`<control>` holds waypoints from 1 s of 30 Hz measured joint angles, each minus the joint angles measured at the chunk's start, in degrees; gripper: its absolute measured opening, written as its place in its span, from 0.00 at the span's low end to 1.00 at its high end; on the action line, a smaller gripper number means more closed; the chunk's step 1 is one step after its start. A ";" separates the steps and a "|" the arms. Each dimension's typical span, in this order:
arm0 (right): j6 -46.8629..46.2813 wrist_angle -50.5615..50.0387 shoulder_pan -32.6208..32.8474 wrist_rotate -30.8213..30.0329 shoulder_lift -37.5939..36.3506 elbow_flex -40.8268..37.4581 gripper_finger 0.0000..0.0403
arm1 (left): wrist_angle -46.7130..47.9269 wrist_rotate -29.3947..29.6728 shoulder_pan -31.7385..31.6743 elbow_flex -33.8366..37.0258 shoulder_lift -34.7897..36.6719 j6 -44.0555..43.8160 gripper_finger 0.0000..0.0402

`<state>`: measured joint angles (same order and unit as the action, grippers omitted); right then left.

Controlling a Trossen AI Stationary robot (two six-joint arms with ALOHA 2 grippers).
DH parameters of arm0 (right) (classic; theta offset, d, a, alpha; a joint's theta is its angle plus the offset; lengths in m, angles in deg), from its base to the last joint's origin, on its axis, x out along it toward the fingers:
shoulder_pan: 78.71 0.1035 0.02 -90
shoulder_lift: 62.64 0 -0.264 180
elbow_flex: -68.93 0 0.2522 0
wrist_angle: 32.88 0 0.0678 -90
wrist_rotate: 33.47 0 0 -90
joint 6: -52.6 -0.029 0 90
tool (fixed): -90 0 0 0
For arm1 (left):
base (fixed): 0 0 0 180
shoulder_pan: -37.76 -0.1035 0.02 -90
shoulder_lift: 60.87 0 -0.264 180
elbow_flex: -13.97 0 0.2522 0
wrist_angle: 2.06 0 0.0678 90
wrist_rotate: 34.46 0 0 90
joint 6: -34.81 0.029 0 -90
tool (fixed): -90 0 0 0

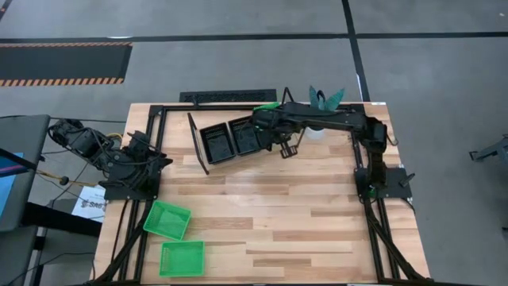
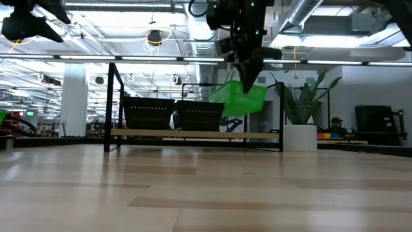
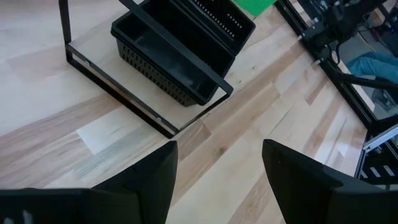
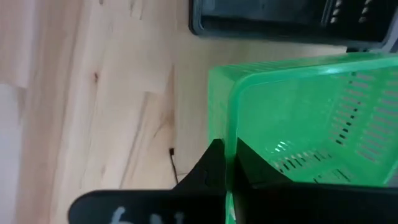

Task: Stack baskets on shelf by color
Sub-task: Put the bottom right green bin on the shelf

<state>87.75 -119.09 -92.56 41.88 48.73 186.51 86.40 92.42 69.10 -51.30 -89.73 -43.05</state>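
My right gripper is shut on a bright green basket and holds it in the air over the right part of the shelf. In the high view only a strip of this green basket shows under the arm. Two black baskets rest by their bottoms on the shelf board. Two more green baskets lie on the table near its left front corner. My left gripper is open and waits high at the table's left side. My right gripper pinches the green basket's side wall at its rim, one finger outside the wall and the other inside. The fingers come from above, pointing down. The basket is lifted clear and hangs tilted below them.
A potted plant in a white pot stands at the table's far edge, right of the shelf. The shelf's black frame posts rise above the board. Bare planks fill the table's middle and near right.
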 joint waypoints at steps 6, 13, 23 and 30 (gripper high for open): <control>1.00 0.30 -1.06 0.78 0.53 -0.01 0.04 | 0.02 0.02 0.01 0.00 0.00 -0.92 0.56; 1.41 -0.53 -3.39 4.54 0.53 -0.01 0.08 | 0.02 0.01 0.01 0.00 0.00 -1.49 0.56; 3.04 0.81 -5.43 6.48 0.53 -0.05 0.11 | 0.02 0.02 0.00 0.00 0.00 -1.51 0.56; 3.56 1.61 -5.40 6.92 0.44 -4.42 0.11 | 0.02 0.09 0.00 0.00 -0.01 -2.21 0.56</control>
<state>91.32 -117.49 -97.96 48.80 49.17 182.08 86.42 92.51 69.09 -51.30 -89.74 -45.26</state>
